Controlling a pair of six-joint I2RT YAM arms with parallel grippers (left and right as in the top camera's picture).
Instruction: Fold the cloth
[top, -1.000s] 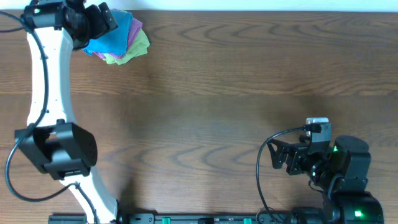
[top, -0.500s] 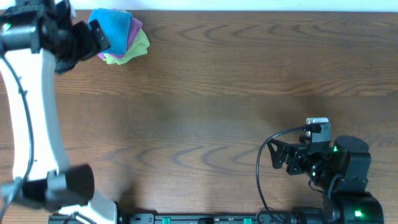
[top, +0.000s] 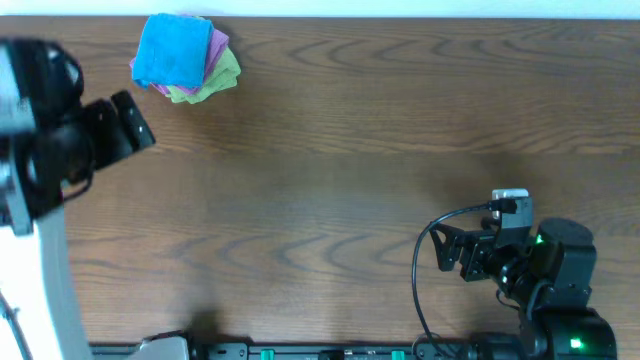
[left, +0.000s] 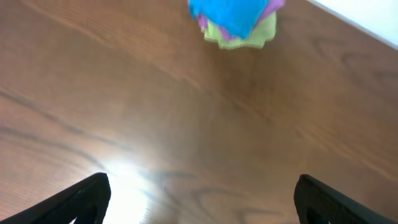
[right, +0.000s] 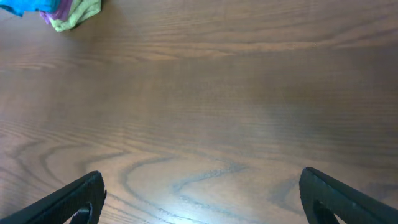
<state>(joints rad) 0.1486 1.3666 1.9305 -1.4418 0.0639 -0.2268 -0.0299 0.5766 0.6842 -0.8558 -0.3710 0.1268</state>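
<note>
The cloth (top: 172, 52) is bright sky-blue, plain and soft, with a terry-like surface. It is folded into a rough square with slightly uneven edges. It lies flat on top of the purple folded cloth (top: 219, 50) and covers most of it. It sits slightly askew, so only a purple strip shows along one side.

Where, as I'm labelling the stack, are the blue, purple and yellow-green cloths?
blue cloth (top: 173, 52), overhead view, middle of its top face.
purple cloth (top: 219, 48), overhead view, exposed right edge.
yellow-green cloth (top: 230, 72), overhead view, exposed right corner.
</note>
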